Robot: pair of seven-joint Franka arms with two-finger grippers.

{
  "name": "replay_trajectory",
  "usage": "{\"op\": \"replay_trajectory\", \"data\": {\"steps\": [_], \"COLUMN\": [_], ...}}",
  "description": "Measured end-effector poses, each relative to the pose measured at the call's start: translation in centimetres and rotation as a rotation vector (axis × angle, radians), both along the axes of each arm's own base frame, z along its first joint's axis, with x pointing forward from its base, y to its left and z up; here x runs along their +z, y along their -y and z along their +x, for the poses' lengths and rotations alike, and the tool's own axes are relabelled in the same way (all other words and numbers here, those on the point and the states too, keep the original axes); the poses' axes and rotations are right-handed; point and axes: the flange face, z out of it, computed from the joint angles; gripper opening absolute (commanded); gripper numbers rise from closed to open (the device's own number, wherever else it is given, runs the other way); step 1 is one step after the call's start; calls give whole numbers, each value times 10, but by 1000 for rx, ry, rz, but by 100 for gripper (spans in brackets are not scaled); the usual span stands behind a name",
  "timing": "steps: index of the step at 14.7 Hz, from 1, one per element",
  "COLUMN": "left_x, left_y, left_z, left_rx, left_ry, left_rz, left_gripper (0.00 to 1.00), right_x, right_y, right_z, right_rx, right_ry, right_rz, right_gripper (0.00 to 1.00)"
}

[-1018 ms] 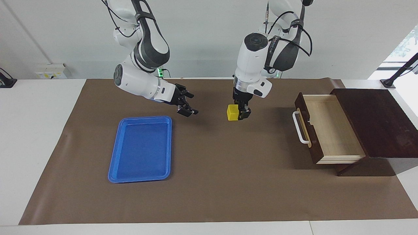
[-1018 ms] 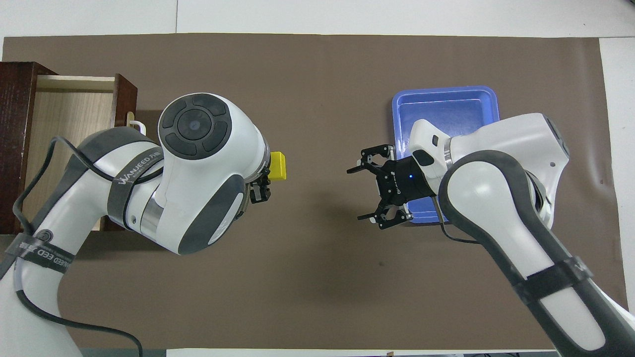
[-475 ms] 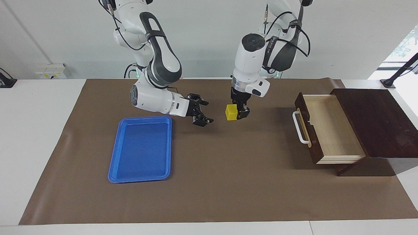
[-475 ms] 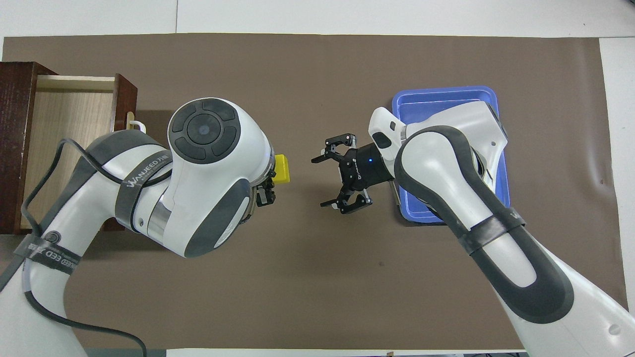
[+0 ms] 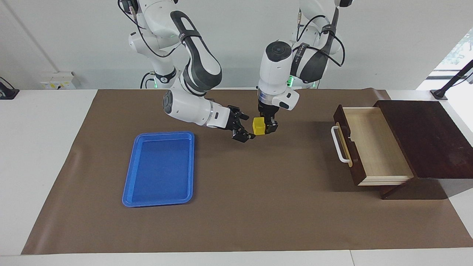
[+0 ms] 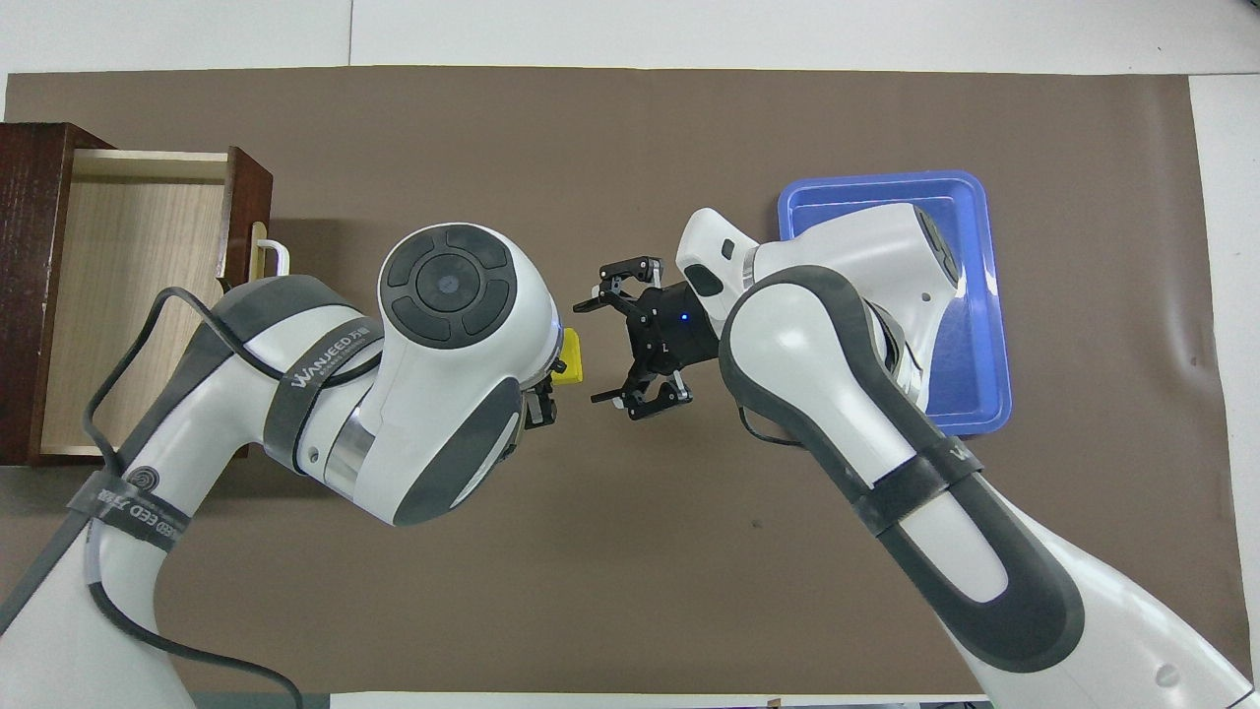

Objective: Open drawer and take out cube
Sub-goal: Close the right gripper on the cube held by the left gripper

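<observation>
The left gripper [image 5: 266,127] hangs above the middle of the brown mat [image 5: 258,207], pointing down, its fingers closed on the yellow cube [image 5: 259,126], which it holds off the mat. In the overhead view only an edge of the cube [image 6: 568,356] shows past the left arm's wrist.

The right gripper [image 5: 244,130] comes in from the side at about the same height, its fingers spread wide and holding nothing (the tips reach just beside the cube, and contact cannot be made out). From above, the right gripper [image 6: 602,350] opens toward the cube.

The drawer [image 5: 371,146] stands pulled out of its dark box [image 5: 432,138] at the left arm's end of the table, its pale interior bare. A blue tray [image 5: 159,200] lies on the mat toward the right arm's end, well apart from the cube.
</observation>
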Motion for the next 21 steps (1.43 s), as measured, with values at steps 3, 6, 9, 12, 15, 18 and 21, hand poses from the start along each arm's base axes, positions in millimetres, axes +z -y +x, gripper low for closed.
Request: {"op": "replay_trajectory", "data": {"steps": [3,6,9,12,15,18,21], "left_x": [0,0,0,0,0,0,0], "left_y": [2,2,2,2,2,0,0], "left_z": [-2,-2,-2,-2,-1,0,1], "left_rx": [-4,-3,-2,-2,-1,4,9], "left_ry": [0,1,1,1,1,8,10], "left_rz": [1,0,0,0,0,4,3], "left_gripper": [0,0,0,0,0,0,0], "right_x": [-9,-15,-15,-15,-15,-15,-15], "right_y": [-5,-16,-22,-23,-22,-22,-21], "right_z": [4,1,-2,-2,-2,-2,-2], "right_rx": [-26,-22,-12,-11,-11,-10,-13], "right_ry": [-11,-7,-7,-6,-6,-9,-9], "right_rz": [24,21,22,22,22,23,24], "right_gripper": [100,100,100,88,10,0,0]}}
